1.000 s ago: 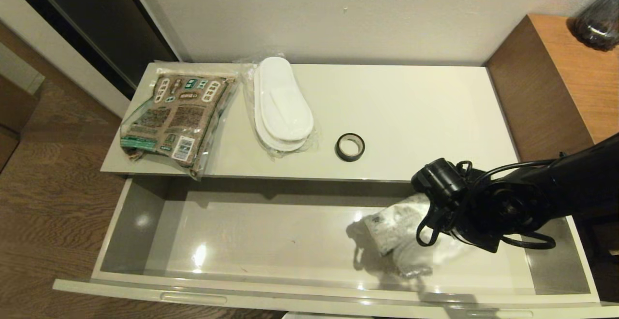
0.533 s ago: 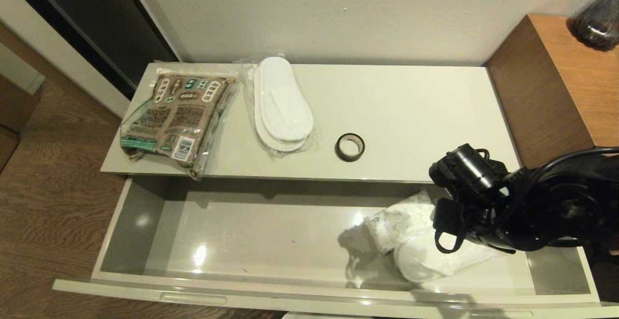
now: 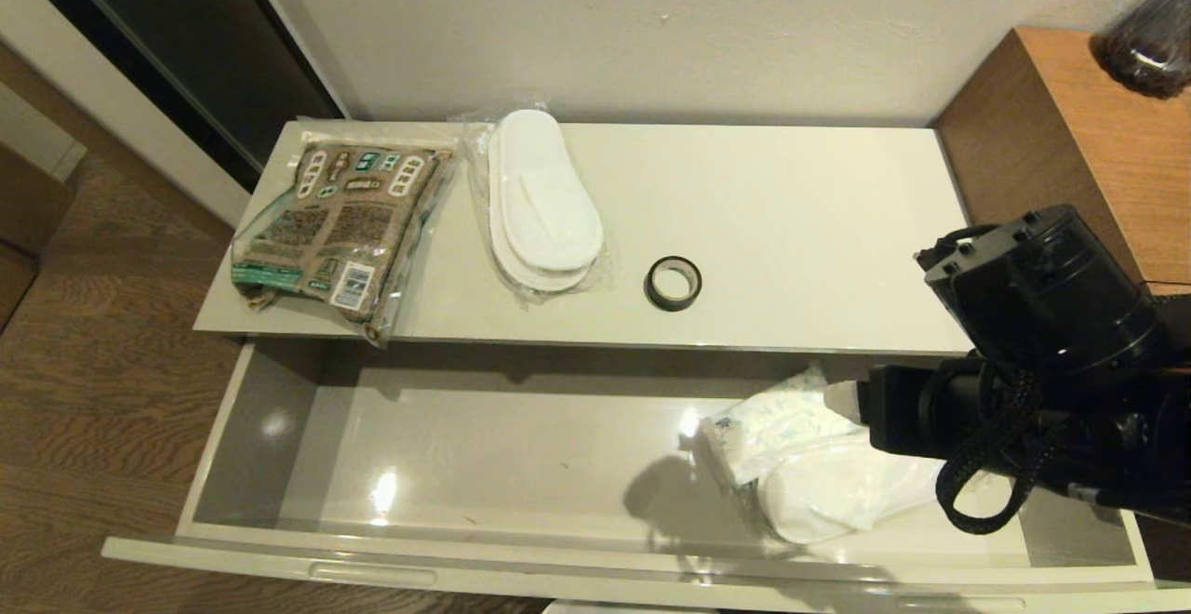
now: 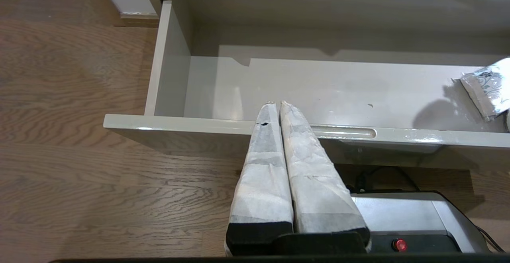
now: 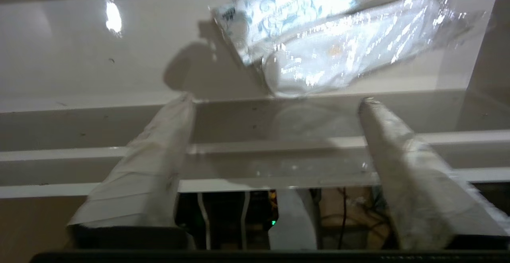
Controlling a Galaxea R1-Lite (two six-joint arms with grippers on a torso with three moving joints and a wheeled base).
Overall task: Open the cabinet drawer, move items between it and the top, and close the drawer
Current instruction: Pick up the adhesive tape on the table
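Note:
The cabinet drawer [image 3: 484, 451] stands pulled out. At its right end a clear-wrapped pair of white slippers [image 3: 837, 495] lies against a small white sachet [image 3: 768, 420]. My right gripper [image 5: 275, 98] is open and empty, raised over the drawer's front rim [image 5: 279, 155], short of the slippers [image 5: 350, 48]. On the top [image 3: 819, 214] lie the brown-and-green packet [image 3: 340, 223], the other slipper pair [image 3: 544, 205] and the black tape roll [image 3: 673, 283]. My left gripper [image 4: 275, 103] is shut and empty, in front of the drawer near its left slot handle [image 4: 342, 132].
A taller brown wooden unit [image 3: 1089, 158] with a dark glass object [image 3: 1154, 37] flanks the cabinet on the right. My right arm [image 3: 1033, 316] hides the drawer's right end. Wooden floor [image 3: 93, 391] lies to the left.
My right gripper has let go of the slipper pair in the drawer, and the arm has risen and drawn back to the right. The slippers are still partly hidden by the arm in the head view.

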